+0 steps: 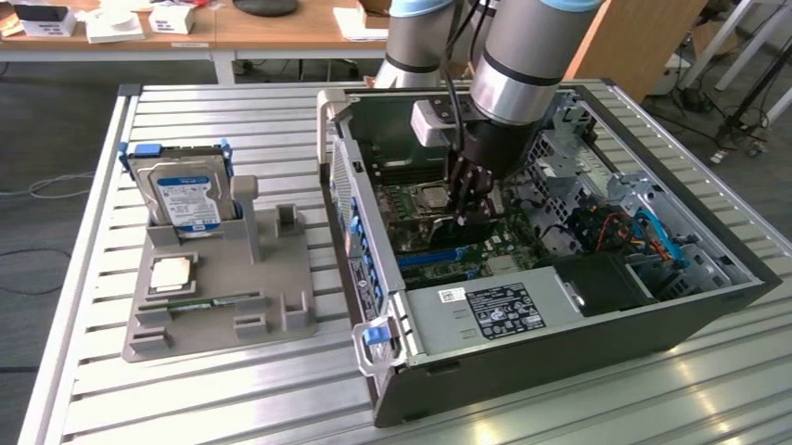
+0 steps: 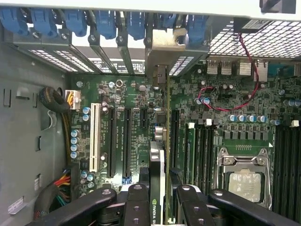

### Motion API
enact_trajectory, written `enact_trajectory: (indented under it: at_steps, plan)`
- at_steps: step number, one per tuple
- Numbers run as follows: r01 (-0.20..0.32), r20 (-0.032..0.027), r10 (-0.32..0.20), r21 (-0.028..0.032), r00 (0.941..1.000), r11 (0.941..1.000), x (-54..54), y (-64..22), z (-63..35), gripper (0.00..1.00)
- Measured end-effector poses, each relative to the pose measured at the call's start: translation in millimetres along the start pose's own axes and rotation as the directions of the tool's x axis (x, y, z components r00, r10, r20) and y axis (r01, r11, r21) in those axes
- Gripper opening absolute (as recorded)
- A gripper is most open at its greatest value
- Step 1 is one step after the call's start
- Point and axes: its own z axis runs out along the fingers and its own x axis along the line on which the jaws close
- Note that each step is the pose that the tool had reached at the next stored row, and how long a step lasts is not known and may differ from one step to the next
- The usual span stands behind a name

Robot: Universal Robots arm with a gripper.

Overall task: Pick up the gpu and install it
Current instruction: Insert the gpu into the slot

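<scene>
Wrist view: gripper (image 2: 160, 200) jaws pinching gpu (image 2: 157, 165) edge-on over motherboard (image 2: 117, 94) slots. Exterior view: gripper deep in computer case (image 1: 557, 338) — card itself hard to make out there.

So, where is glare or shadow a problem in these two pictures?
Exterior view: bright glare on the metal table; the open computer case is dim under the arm. Wrist view: even light on the motherboard; the gpu, held by the gripper, looks dark.

Appearing to be a robotics lab; showing a slatted silver aluminium workbench (image 1: 223, 389), an opened black desktop tower case (image 1: 557, 352), light wooden desks (image 1: 291, 30) behind.
</scene>
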Motion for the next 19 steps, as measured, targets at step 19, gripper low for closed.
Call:
enact_trajectory:
  at_steps: [19]
  plan:
    - [0.000,-0.0001,0.000,0.0023,1.0000,1.0000,0.1,4.0,7.3,0.27]
